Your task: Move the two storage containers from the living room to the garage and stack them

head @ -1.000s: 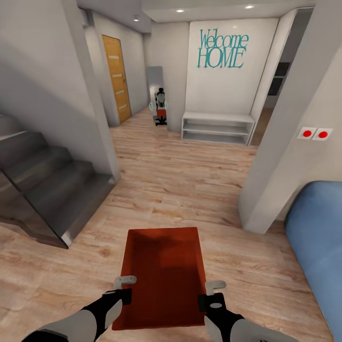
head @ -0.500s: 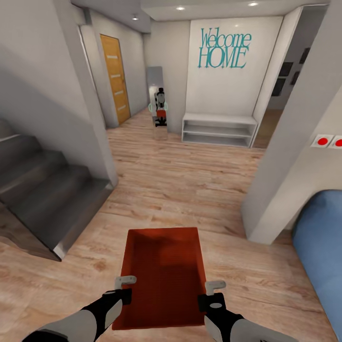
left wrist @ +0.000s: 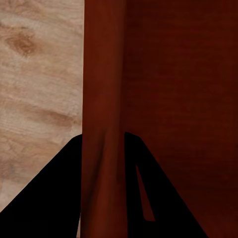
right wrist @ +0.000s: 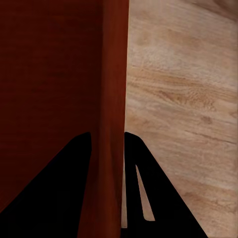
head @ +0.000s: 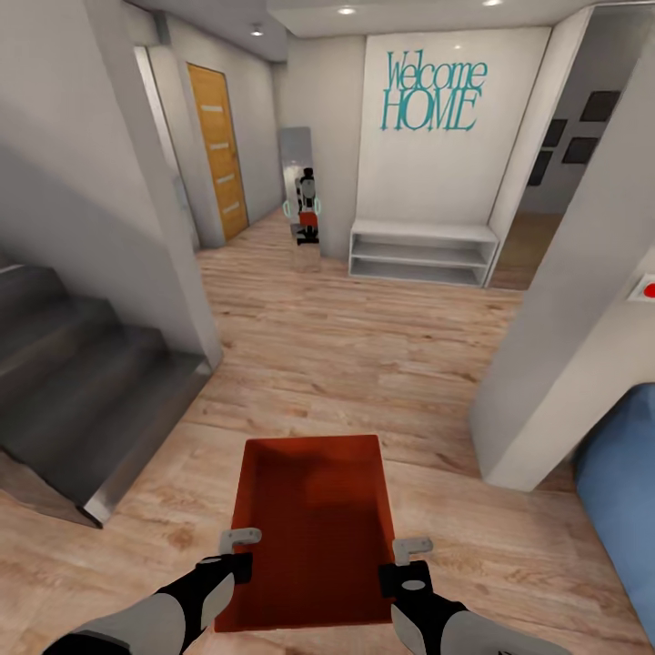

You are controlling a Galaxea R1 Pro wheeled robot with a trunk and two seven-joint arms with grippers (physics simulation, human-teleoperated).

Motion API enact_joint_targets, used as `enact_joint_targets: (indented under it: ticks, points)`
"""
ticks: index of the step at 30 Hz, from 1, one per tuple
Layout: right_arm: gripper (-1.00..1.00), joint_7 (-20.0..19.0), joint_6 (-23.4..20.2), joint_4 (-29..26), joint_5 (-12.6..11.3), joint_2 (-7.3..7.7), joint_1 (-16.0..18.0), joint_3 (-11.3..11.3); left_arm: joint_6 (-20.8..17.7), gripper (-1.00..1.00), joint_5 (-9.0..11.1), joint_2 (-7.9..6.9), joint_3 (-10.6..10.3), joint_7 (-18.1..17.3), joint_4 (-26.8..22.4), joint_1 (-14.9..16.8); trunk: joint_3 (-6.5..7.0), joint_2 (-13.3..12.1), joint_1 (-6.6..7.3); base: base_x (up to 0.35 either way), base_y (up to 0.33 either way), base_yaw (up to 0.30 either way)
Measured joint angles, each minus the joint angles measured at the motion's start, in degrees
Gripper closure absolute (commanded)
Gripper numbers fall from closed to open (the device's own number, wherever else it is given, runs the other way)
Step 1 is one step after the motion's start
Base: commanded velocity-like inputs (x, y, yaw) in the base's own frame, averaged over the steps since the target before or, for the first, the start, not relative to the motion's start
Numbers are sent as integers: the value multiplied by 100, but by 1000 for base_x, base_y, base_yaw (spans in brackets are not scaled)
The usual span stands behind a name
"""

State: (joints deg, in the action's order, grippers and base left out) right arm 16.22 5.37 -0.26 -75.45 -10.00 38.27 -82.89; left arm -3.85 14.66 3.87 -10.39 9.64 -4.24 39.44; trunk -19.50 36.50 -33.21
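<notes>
One storage container (head: 314, 528), two grippers.

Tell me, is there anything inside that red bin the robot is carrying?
Nothing shows inside the storage container: just its bare, shaded bottom. The left gripper and right gripper clamp its side walls. The wood floor directly beneath it is hidden.

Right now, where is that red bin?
In the head view, the storage container sits low and central, held between the left gripper and right gripper above the wood-plank floor.

Stairs (head: 82, 400) left, sofa (head: 628, 491) right
</notes>
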Motion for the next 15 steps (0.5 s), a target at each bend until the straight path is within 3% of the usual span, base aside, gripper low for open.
enact_joint_targets:
  ticks: [15]
  points:
    - [100, -5, 8, 5, -2, 0, -2, 4, 1, 100, -10, 1, 6, -2, 1, 1, 0, 0, 0, 323, 0, -24]
